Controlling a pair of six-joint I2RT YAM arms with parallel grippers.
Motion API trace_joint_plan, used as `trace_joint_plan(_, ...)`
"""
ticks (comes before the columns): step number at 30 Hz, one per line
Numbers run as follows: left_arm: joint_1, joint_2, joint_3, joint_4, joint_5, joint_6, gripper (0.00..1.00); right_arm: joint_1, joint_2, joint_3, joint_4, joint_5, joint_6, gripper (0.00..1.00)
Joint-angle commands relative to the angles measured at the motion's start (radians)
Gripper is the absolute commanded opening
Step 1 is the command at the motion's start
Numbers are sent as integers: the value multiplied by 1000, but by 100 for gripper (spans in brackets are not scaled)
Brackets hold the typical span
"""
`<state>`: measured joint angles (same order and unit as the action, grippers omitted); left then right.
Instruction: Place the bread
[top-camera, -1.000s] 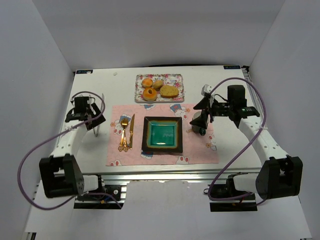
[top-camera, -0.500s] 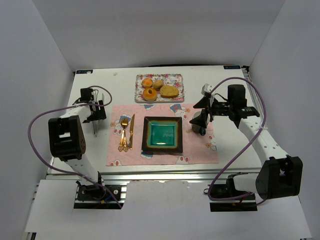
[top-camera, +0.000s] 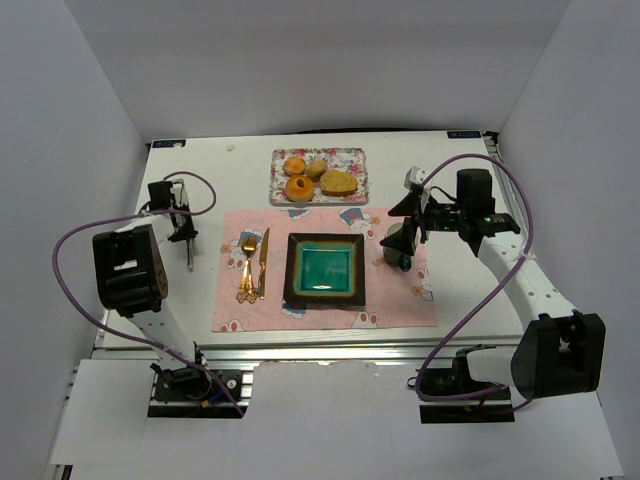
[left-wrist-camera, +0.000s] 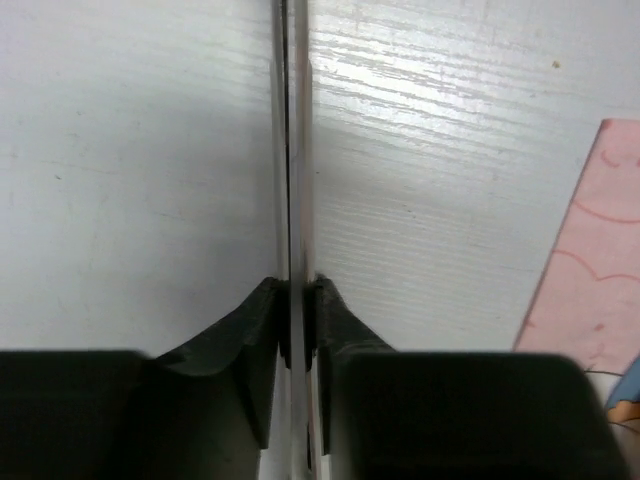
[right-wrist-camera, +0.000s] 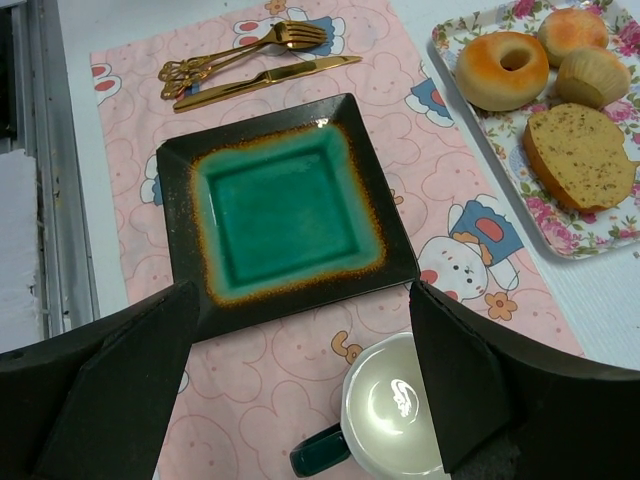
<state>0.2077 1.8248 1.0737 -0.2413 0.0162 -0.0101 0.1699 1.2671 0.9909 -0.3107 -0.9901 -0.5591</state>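
Bread not yet placed. Ring bun (top-camera: 298, 187) and oval roll (top-camera: 339, 183) both lie on the floral tray (top-camera: 352, 160), far side of the surface. Green plate (top-camera: 325, 238) holds nothing. Left claw (left-wrist-camera: 297, 295) is clenched on a thin metal tool (left-wrist-camera: 296, 150). Right claw (right-wrist-camera: 302, 290) is spread wide above the mug (right-wrist-camera: 395, 410).

The white table (top-camera: 390, 175) lay bare between the floral tray (right-wrist-camera: 600, 225) and the right end effector (right-wrist-camera: 302, 300), leaving an open way to the tray's right side. A white cup (right-wrist-camera: 395, 405) sat directly under that end effector's wide-spread fingers, just beside the green plate (right-wrist-camera: 280, 205). A fork (top-camera: 246, 262) and knife (top-camera: 263, 258) lined the plate's left. Farther left, the left end effector (left-wrist-camera: 297, 300), clamped on a thin metal strip (left-wrist-camera: 295, 150), occupied bare table off the pink placemat (top-camera: 400, 305).
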Motion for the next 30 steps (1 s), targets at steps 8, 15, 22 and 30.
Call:
trace_joint_plan(8,7,-136,-23,10,168,-154,1,-17,-43,31,22,1,7,90)
trace_joint_plan(15,-148,-317,-21,83,372,-503,12,-20,-57,14,38,-4,33,89)
trace_joint_plan(22,-352,-343,41,90,335,-594,37,-24,-69,3,47,-13,37,89)
trace_joint_plan(30,-442,-271,196,-53,301,-538,47,-30,-90,-12,58,-16,41,89)
